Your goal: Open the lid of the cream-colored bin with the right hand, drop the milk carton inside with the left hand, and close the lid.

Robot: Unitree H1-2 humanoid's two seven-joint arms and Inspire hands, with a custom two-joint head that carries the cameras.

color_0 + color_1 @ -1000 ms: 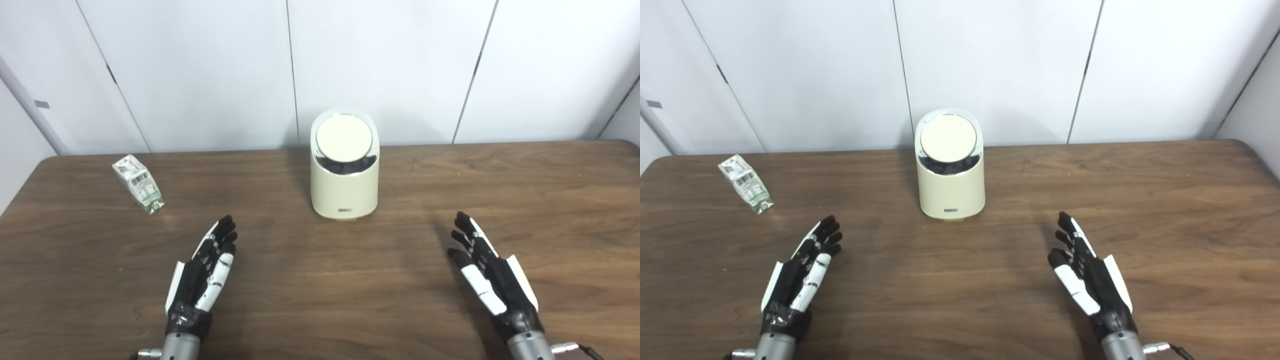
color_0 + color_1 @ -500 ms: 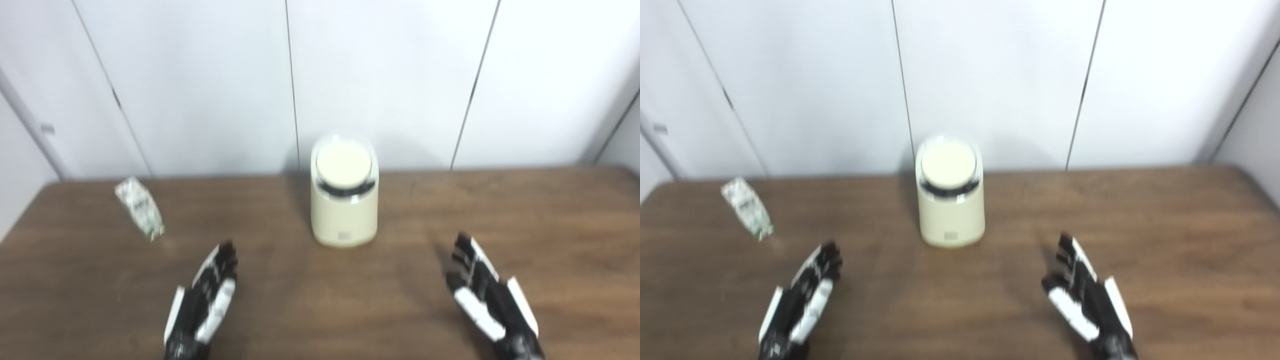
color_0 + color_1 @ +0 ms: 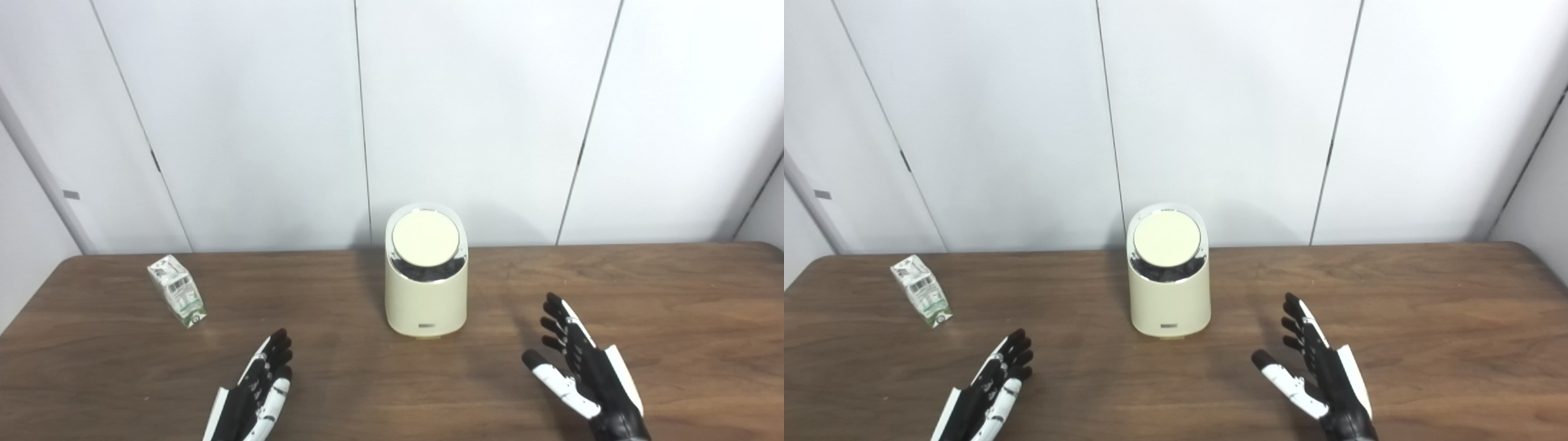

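Two hands, both empty with fingers spread, hover low over the wooden table point(image 3: 674, 318) near its front edge. Right hand point(image 3: 582, 373) has thumb splayed out, nothing held; left hand point(image 3: 257, 398) is flat, fingers extended, partly cut off by the bottom of the view. Cream-colored bin point(image 3: 425, 275) stands upright at table centre, near the back wall, with its round lid point(image 3: 425, 239) shut and tilted toward the robot. Bin lies ahead and to the left of the right hand, roughly between the two hands but further back; neither hand touches it. Right hand looks nearer to the bin than the left, so the lid step likely needs a forward-and-inward reach up to the lid face. Milk carton point(image 3: 176, 298) sits on the table well to the left, apart from the bin, long axis running diagonally from back-left to front-right; it is ahead and left of the left hand, which is clearly the nearer one. Nothing of the task done yet.
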